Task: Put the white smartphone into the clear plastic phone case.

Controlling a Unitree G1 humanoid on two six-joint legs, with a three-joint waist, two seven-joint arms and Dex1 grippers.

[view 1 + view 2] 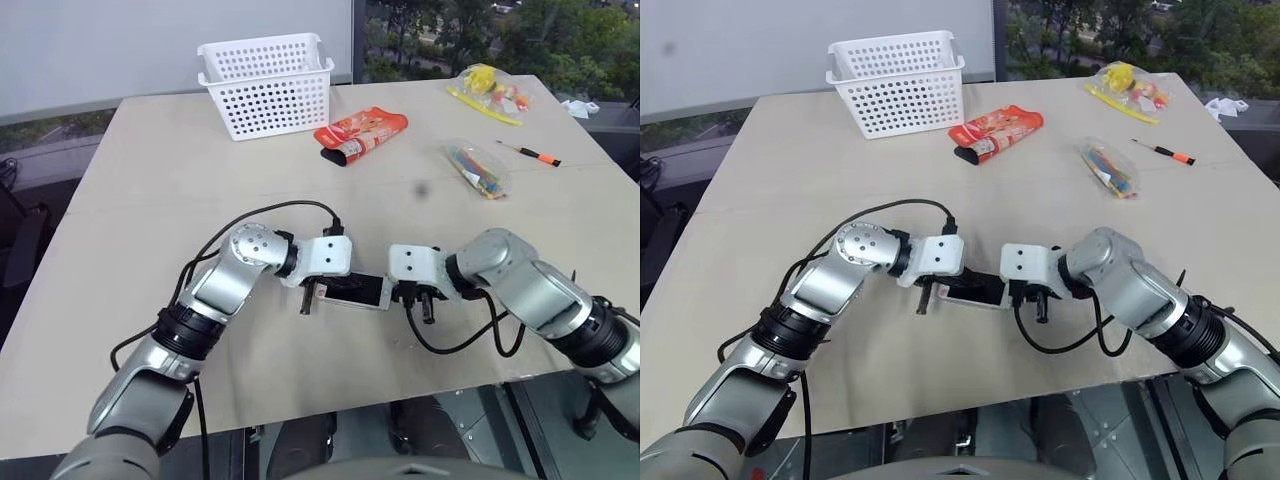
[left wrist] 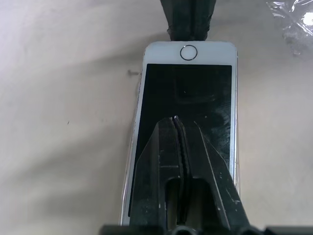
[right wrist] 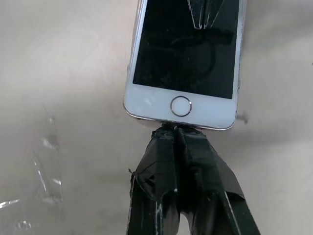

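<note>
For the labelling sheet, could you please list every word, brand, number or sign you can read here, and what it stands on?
No text can be read anywhere.
Orange-red snack packet: printing there, too small and blurred to read.
White smartphone: no lettering; only a plain ring on the home button, screen dark.
Clear bag of coloured sticks: no legible label.
White basket: no markings.

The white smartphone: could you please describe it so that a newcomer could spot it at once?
Start at the table's near edge, where the two arms meet. The white smartphone lies between the left tool and right tool. Its dark screen and white bezel set it apart from the orange-red snack packet farther back.
</note>
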